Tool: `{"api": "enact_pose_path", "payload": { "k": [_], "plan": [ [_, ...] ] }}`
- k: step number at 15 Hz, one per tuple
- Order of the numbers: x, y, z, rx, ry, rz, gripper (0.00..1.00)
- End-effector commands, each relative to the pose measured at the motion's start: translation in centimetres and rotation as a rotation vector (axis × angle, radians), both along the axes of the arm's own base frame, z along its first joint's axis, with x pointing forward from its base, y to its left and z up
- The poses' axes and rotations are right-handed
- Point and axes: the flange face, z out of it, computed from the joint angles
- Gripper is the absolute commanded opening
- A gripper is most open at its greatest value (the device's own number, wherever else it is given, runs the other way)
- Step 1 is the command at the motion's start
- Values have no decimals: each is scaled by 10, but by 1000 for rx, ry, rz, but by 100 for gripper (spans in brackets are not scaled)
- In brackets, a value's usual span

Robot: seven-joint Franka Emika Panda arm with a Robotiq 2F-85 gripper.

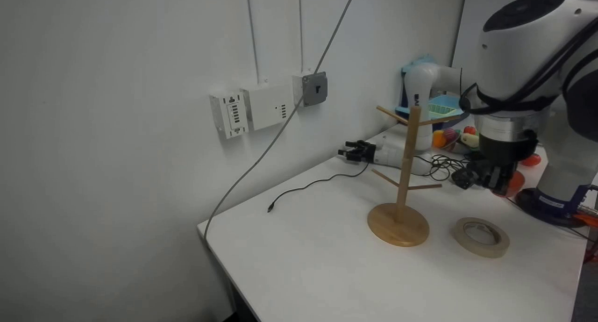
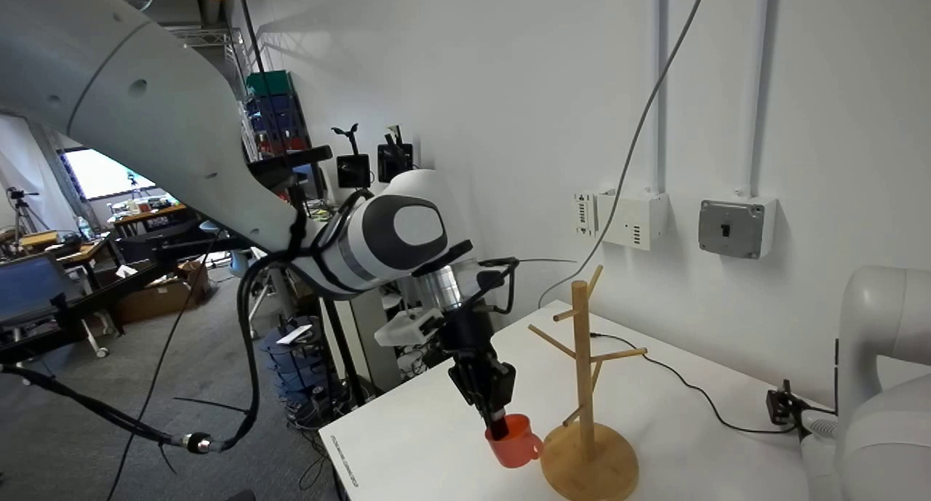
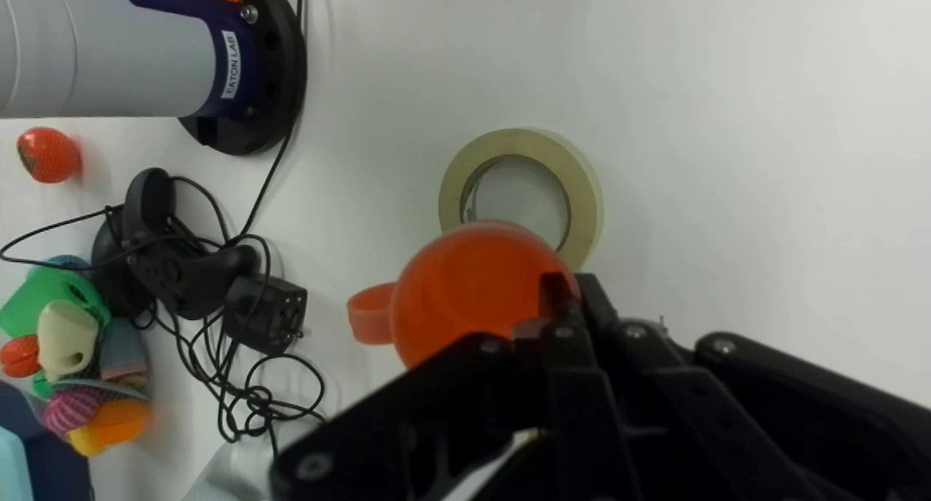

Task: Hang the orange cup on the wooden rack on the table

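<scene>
The orange cup (image 1: 515, 184) is in my gripper (image 1: 499, 187); both also show in an exterior view, the cup (image 2: 515, 444) low beside the rack and the gripper (image 2: 497, 422) above it. In the wrist view the gripper (image 3: 582, 290) is shut on the wall of the cup (image 3: 465, 290), one finger inside and one outside. The cup is roughly upright above the table (image 1: 303, 266), its handle pointing left in the wrist view. The wooden rack (image 1: 407, 172) stands upright with bare pegs; it also shows in an exterior view (image 2: 584, 385). I cannot make it out in the wrist view.
A tape roll (image 3: 520, 141) lies on the table beside the rack's base. A black controller and tangled cables (image 3: 189, 261) lie near the robot's base (image 3: 247, 72). A second white arm (image 2: 884, 385) rests by the wall. A thin cable (image 1: 317, 184) crosses the table behind the rack.
</scene>
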Motion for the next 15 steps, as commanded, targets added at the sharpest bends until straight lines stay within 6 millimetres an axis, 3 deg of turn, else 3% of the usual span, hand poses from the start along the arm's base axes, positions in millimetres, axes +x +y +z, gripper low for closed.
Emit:
{"api": "enact_pose_path", "payload": {
  "k": [1, 7, 8, 15],
  "plan": [
    [-5, -4, 29, -25, 9, 51, 1],
    [-5, -9, 64, 3, -9, 84, 1],
    [-2, -3, 47, -1, -24, 67, 4],
    [-2, -5, 60, -5, -39, 77, 1]
  ]
}}
